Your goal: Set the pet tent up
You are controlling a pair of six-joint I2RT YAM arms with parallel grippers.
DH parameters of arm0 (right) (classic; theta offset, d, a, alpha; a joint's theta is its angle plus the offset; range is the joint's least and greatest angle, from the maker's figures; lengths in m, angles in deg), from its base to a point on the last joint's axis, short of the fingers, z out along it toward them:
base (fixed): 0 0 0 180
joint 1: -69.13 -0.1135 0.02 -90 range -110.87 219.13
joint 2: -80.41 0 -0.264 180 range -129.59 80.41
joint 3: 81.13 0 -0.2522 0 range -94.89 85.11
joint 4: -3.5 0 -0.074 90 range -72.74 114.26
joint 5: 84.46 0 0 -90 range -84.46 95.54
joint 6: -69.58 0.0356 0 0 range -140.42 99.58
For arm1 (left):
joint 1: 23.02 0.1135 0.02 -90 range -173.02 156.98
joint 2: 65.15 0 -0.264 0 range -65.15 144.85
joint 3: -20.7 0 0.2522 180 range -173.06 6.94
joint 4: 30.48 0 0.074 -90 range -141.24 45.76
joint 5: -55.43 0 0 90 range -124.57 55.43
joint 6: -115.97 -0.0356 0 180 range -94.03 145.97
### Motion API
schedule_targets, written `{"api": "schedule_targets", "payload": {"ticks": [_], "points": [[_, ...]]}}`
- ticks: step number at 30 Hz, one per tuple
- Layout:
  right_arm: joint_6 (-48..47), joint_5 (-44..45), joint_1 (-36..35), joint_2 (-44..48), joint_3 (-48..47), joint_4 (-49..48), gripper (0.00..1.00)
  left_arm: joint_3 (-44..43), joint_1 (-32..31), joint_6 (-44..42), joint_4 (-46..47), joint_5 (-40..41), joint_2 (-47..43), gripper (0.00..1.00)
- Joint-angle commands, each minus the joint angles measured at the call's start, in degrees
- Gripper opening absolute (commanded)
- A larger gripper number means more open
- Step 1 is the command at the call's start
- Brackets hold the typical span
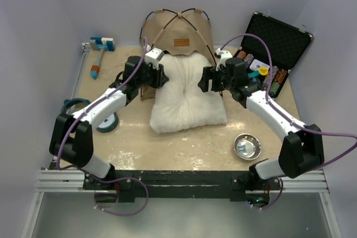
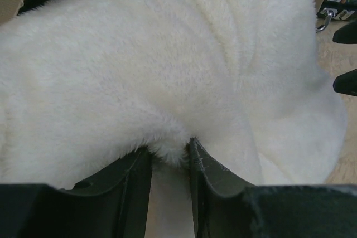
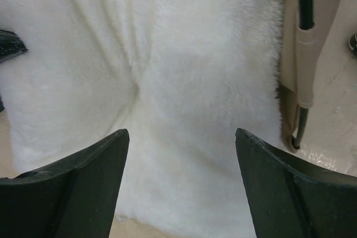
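Left gripper (image 2: 167, 147) first: closed down on a tuft at the left edge of the cushion (image 1: 187, 96), fluff nipped in the narrow gap. Right gripper (image 3: 181, 135): spread wide, poised above the cushion's right side, gripping nothing. Pet tent (image 1: 179, 34) upright at the back of the table (image 1: 167, 154), poles (image 1: 167, 10) crossed overhead, cushion spilling forward from its front.

Looks like the bedding step: frame up, cushion not yet seated inside. Next, probably, closing the right jaws on a good fold, then sliding both sides back together, evenly, clear of the right-hand pole.

Hard to judge: tent mouth masked from above by cushion and grippers. Unclear how far in the cushion's far edge reaches. Likewise whether the left pinch holds fabric or only fluff.
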Motion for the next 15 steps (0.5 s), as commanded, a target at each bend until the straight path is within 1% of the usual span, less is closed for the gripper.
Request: {"api": "schedule_targets", "payload": {"ticks": [1,4,5,6,7,9,10,11,12,15], "points": [[0.11,-0.96,0.64,-0.86,-1.49,-3.71,0.78,-7.77,-1.34,-6.37,2.95,2.82,5.77,0.36],[0.28,-1.04,0.9,-1.74,-1.58,-4.06,0.73,-11.82,-1.95,-13.04,-0.12,4.84,11.65,0.39],[0.28,-1.05,0.99,-2.09,-1.58,-4.15,0.71,-14.44,-2.21,-15.84,-1.52,6.5,13.76,0.4],[0.28,-0.78,1.08,-2.35,-1.58,-4.23,0.7,-16.29,-2.39,-18.05,-4.58,8.26,16.05,0.41],[0.2,-0.26,1.17,-2.53,-1.66,-4.5,0.67,-17.26,-2.48,-20.42,-5.4,9.32,17.38,0.4],[-0.15,0.27,1.86,-2.97,-2.19,-5.2,0.59,-16.49,-2.57,-25.43,-3.31,10.91,18.44,0.4],[-0.33,0.53,2.57,-3.14,-2.89,-5.46,0.58,-15.87,-2.57,-27.89,-2.95,11.52,18.44,0.4],[-0.68,0.8,3.44,-3.32,-3.85,-6.16,0.57,-15.52,-2.57,-29.65,-0.6,11.7,18.27,0.4],[-0.94,1.06,4.67,-3.49,-4.82,-7.04,0.57,-15.43,-2.48,-31.33,-0.4,11.88,18.18,0.39],[-1.73,0.71,8.45,-4.37,-8.33,-11.08,0.64,-14.47,-2.57,-34.75,-0.49,9.16,15.91,0.39]]}}
